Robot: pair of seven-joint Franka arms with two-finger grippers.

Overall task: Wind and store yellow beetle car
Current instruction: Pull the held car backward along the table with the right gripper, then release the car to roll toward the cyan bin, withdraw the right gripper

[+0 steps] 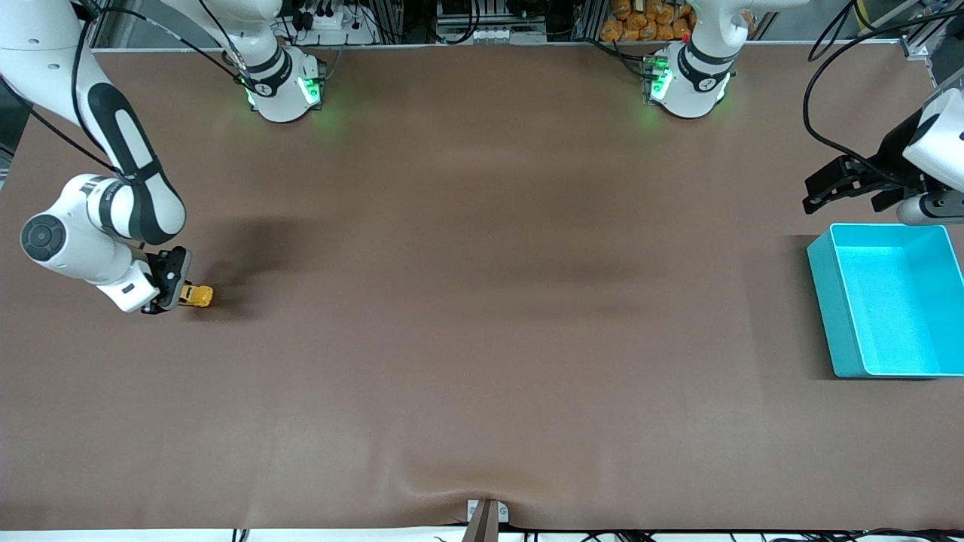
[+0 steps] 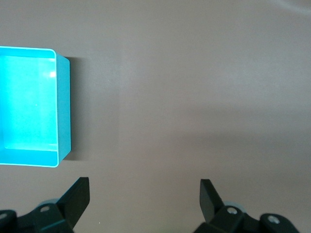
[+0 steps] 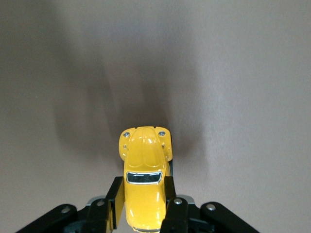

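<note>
The yellow beetle car (image 1: pixel 197 296) is at the right arm's end of the table, low at the brown mat. My right gripper (image 1: pixel 175 290) is shut on it. In the right wrist view the car (image 3: pixel 144 177) sits between the two black fingers (image 3: pixel 114 202), which press on its sides, nose pointing away from the wrist. The turquoise bin (image 1: pixel 889 301) stands empty at the left arm's end of the table. My left gripper (image 1: pixel 832 186) is open and empty, up beside the bin; the left wrist view shows its fingertips (image 2: pixel 77 194) wide apart over bare mat, with the bin (image 2: pixel 63 111) to one side.
The brown mat (image 1: pixel 482 301) covers the whole table. The two arm bases (image 1: pixel 282 86) stand along the table's edge farthest from the front camera. A small clamp (image 1: pixel 486 516) sits at the mat's nearest edge.
</note>
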